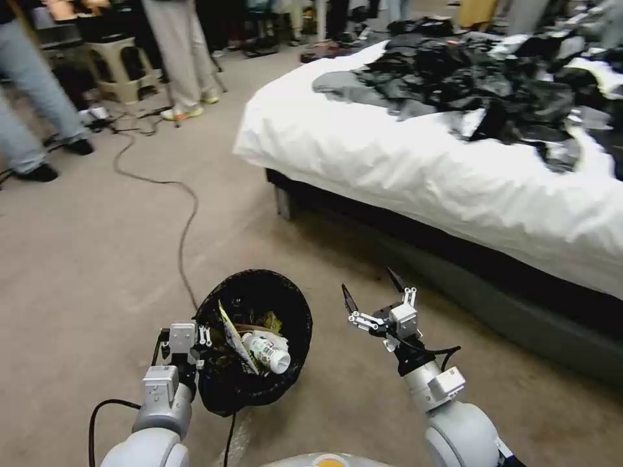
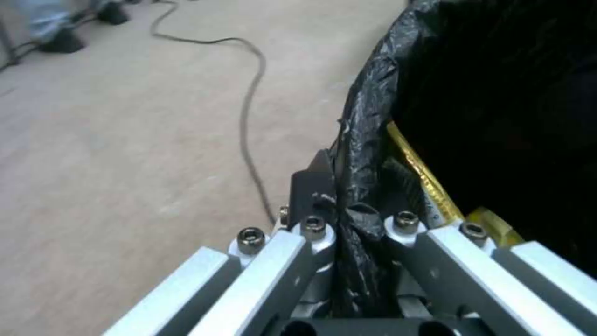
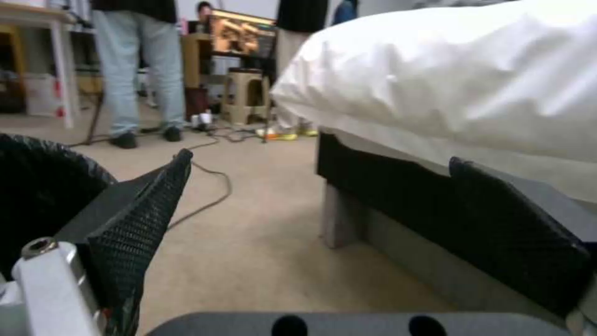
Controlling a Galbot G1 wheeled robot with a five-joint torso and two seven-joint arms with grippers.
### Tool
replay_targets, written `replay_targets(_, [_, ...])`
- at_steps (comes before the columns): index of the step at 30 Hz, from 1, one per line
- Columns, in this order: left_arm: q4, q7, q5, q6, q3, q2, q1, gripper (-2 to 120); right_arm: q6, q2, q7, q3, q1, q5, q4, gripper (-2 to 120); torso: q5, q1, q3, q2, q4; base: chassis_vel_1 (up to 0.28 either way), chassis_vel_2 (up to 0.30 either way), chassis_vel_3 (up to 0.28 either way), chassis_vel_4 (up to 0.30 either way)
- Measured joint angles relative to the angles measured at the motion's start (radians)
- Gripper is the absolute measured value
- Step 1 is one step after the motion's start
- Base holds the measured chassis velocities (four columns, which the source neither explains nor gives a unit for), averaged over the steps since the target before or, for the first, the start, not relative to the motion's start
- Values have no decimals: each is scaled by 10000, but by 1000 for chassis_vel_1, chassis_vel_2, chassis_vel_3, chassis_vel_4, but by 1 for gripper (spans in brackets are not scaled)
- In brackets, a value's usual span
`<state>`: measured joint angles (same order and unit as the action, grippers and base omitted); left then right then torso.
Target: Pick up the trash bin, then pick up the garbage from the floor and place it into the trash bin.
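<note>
The trash bin (image 1: pixel 285 305), lined with a black bag, sits low in front of me, between my two arms. My left gripper (image 1: pixel 196 338) is shut on its near left rim; in the left wrist view the fingers (image 2: pixel 314 186) pinch the bag-covered rim (image 2: pixel 367 140). Garbage lies inside: a small white bottle (image 1: pixel 269 351) and yellow wrappers (image 1: pixel 232 337) (image 2: pixel 423 179). To the right of the bin my right gripper (image 1: pixel 374 290) (image 3: pixel 320 161) hovers open with nothing in it. The bin's edge (image 3: pixel 37 182) appears beside one right finger.
A bed (image 1: pixel 415 162) with a white sheet and dark base stands close on the right, with black plastic sheets (image 1: pixel 480 84) piled on it. A black cable (image 1: pixel 185 227) snakes across the beige floor to the bin. People's legs and a stool (image 1: pixel 123 65) stand at the far left.
</note>
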<state>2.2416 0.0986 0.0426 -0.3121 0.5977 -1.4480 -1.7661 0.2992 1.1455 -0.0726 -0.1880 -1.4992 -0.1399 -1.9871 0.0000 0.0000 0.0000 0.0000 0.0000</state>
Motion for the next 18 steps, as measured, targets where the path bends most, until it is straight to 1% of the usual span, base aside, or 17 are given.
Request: replay_targets(18, [15, 3, 12, -8, -2, -26, 32, 1, -2, 30, 6, 33, 118, 6, 76, 100, 0, 0, 0, 0, 0, 128, 123, 123, 122])
